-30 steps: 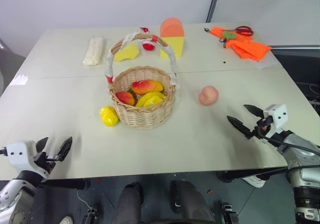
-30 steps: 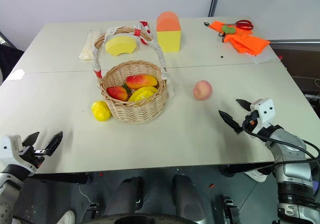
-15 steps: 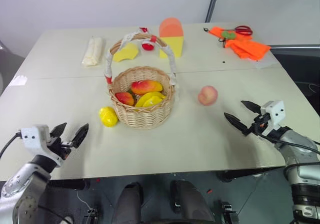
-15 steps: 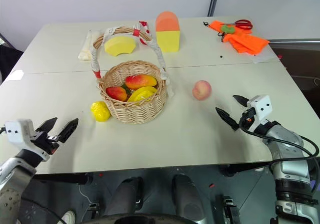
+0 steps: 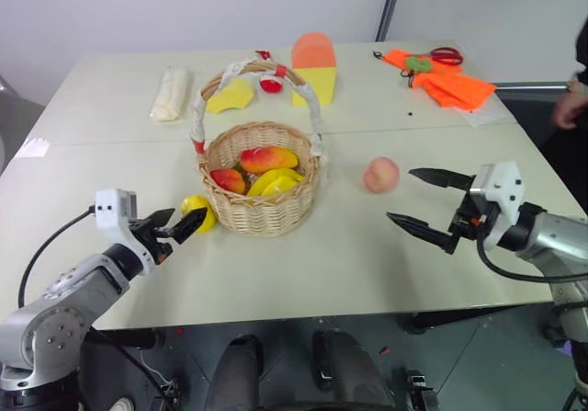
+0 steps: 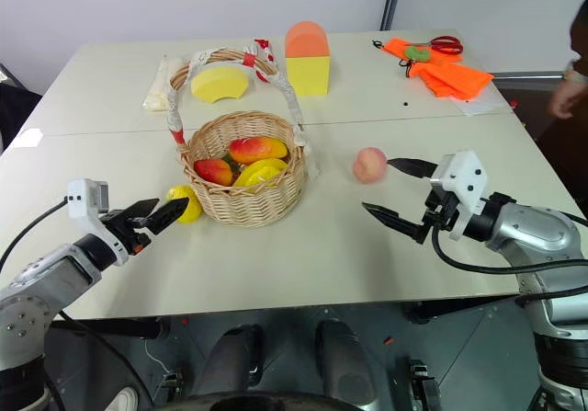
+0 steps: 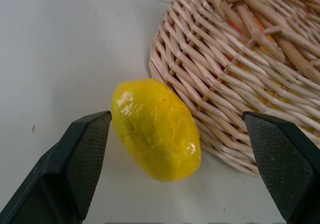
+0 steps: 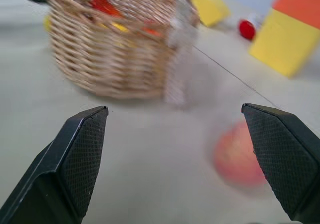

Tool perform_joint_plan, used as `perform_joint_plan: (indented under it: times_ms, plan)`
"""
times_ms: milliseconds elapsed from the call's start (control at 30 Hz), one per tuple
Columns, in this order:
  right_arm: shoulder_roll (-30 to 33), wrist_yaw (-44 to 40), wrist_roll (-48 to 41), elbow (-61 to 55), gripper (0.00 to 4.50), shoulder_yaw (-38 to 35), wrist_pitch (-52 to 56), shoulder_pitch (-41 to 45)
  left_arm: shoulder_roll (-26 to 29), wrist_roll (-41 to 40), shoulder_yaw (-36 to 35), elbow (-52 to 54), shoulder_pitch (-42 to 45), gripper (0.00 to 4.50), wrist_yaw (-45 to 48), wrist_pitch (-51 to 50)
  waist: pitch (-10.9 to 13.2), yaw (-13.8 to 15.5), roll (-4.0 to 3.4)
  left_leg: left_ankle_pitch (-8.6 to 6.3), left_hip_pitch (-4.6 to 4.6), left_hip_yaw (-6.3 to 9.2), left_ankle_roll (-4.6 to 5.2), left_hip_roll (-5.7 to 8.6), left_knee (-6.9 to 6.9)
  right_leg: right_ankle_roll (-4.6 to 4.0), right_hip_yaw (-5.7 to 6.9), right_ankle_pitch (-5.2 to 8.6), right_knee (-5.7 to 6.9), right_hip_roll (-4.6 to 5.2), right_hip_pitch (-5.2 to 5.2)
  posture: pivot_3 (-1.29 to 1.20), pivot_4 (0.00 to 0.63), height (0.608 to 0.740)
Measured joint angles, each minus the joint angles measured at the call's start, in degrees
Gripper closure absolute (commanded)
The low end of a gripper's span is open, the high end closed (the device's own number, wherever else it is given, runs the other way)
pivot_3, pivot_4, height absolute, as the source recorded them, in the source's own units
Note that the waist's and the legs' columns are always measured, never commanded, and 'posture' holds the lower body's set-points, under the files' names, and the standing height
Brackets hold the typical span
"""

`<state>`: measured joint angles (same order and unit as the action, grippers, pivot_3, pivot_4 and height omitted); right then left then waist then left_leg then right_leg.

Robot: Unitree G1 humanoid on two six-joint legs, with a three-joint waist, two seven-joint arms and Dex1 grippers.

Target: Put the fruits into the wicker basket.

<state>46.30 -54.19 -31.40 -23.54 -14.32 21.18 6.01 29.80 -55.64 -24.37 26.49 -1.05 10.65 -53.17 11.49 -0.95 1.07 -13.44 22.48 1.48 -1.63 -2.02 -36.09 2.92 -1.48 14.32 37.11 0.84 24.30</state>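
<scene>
Centrally on the pale table (image 5: 386, 273), the round tan woven wicker basket (image 5: 262, 211) with its white-wrapped, red-banded handle is seen already holding several red and yellow fruits; the bumpy bright yellow lemon (image 5: 197, 211) is lying on the table against the basket's wall on the robot's left, and the round pink-orange peach (image 5: 381, 175) is resting apart from the basket on its right. Close to the lemon the left gripper (image 5: 175, 225) is held with jaws spread and nothing grasped; the right gripper (image 5: 424, 206) is likewise spread wide and empty, near the peach but not touching it.
</scene>
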Motion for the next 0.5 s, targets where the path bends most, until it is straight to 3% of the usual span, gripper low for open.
perform_joint_plan:
  times_ms: [200, 500]
  plan:
    - [1.15, 0.10, -3.98, -8.09, 0.04, 3.17, 5.56, 4.69, -0.55, 0.08, 1.10, -1.57, 1.11, 0.00, -2.34, -1.56, 0.01, 0.18, 0.05, 0.00, 0.02, 0.00, 0.00, 0.01, -0.01, -0.01, 0.00, 0.00, -0.02, 0.02, 0.00, 0.00, 0.150, 0.737]
    - [-2.69, 3.53, -5.85, -13.94, 0.04, 11.93, 8.45, 10.18, -2.99, 1.88, 3.25, -4.43, 3.94, 0.00, -5.85, -1.71, -0.02, 0.30, 0.11, 0.00, 0.08, 0.01, 0.00, 0.06, -0.02, -0.02, 0.01, -0.01, -0.05, 0.09, 0.00, 0.00, 0.150, 0.737]
